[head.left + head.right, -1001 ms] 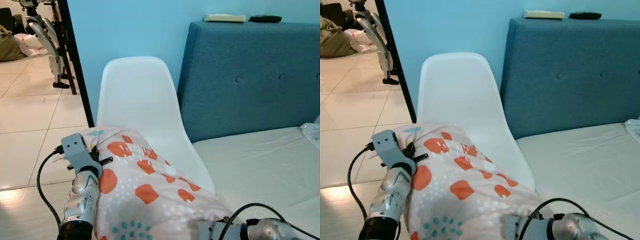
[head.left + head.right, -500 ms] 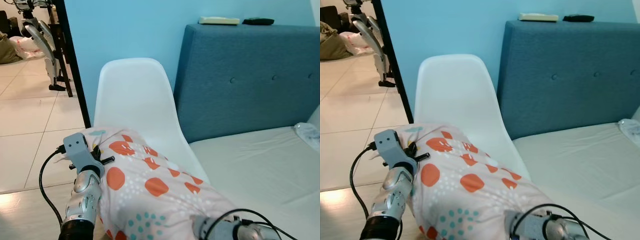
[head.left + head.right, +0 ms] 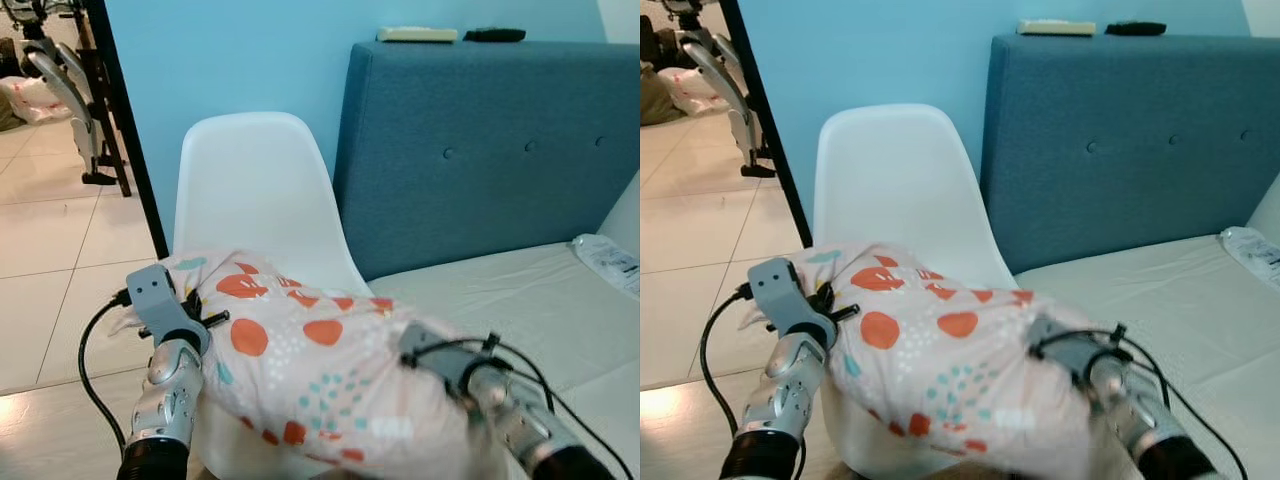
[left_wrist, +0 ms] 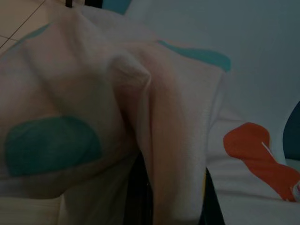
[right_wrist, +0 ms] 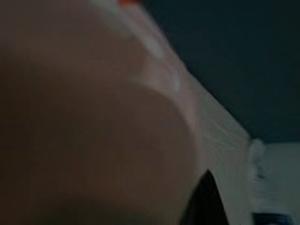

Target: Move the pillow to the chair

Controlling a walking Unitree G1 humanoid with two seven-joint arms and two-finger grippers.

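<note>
Already underway: the pillow (image 3: 320,375) is carried between both arms, over the front of the white chair (image 3: 250,190).
Left to do: by my reading, lower it onto the chair seat and let go; whether it touches the seat I cannot tell.
Left gripper (image 3: 195,318): at the pillow's end on the chair's doorway side, fingers (image 4: 138,197) pinched on a fold of the cover.
Right gripper (image 3: 440,360): pressed into the pillow's end on the chair's bed (image 3: 520,300) side; its fingers' opening cannot be told.
</note>
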